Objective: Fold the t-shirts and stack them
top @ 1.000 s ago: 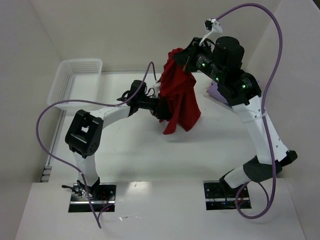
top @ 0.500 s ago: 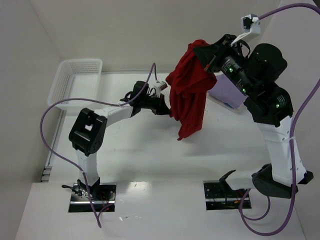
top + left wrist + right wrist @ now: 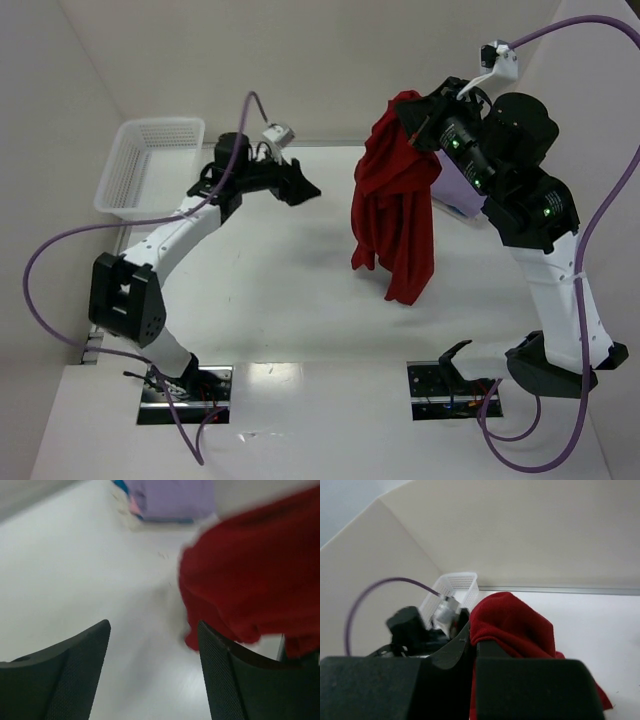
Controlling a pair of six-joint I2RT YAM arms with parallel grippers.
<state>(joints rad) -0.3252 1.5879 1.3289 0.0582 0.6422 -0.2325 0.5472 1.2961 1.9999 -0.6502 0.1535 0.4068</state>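
My right gripper (image 3: 408, 108) is shut on the top of the dark red t-shirt (image 3: 395, 205) and holds it high, so it hangs in loose folds above the table. In the right wrist view the red cloth (image 3: 512, 625) bulges out of my closed jaws. My left gripper (image 3: 305, 188) is open and empty, left of the hanging shirt and apart from it. In the left wrist view the red shirt (image 3: 255, 585) hangs to the right beyond my fingers (image 3: 220, 680). The folded lavender t-shirt (image 3: 458, 185) lies behind my right arm, with pink and blue edges (image 3: 131, 502) under it.
A white mesh basket (image 3: 150, 165) stands at the far left of the table; it also shows in the right wrist view (image 3: 455, 591). White walls close the table at the back and sides. Purple cables loop off both arms.
My left gripper has let go of the red shirt and drawn back to the left and up. My right gripper has carried the shirt rightward and it now hangs free.
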